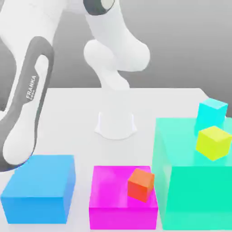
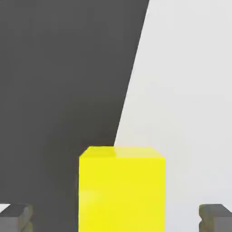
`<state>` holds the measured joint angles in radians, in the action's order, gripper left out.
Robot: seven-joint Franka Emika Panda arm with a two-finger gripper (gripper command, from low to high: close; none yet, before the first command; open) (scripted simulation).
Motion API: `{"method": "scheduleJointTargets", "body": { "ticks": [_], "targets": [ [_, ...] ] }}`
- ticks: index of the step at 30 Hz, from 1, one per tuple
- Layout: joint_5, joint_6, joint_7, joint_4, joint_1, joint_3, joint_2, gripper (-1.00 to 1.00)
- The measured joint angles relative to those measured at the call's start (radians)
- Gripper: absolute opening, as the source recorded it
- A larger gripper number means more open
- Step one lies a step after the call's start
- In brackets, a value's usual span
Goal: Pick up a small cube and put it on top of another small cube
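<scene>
Gripper (image 2: 116, 217) poised wide around the yellow cube (image 2: 121, 188), fingers (image 2: 215, 216) clear of its sides; nothing lifted yet, and the stacking appears entirely ahead.

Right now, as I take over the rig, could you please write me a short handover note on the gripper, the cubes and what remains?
Gripper: open, nothing held; in the hand view its fingertips stand on either side of a yellow block without touching it.
Things, in the exterior view: the small yellow cube and small cyan cube sit on the big teal block, apart from each other. The small orange cube sits on the magenta block. A blue block stands at the exterior view's left.
Done: no cube grasped or stacked.
Left: grasp one small cube, lift it, set it on another.
</scene>
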<state>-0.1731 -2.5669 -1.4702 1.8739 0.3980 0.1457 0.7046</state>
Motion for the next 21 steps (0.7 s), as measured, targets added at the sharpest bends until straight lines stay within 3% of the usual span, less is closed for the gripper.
{"method": "scheduleJointTargets", "body": {
  "ticks": [6,10,21],
  "targets": [
    [-0.005,-0.010,0.004,-0.003,0.001,-0.002,0.011,-1.00],
    [0.012,0.066,-0.008,0.022,-0.014,0.019,-0.088,-1.00],
    [-0.037,0.152,-0.254,0.315,-0.214,-0.098,-0.501,-1.00]
  ]
}}
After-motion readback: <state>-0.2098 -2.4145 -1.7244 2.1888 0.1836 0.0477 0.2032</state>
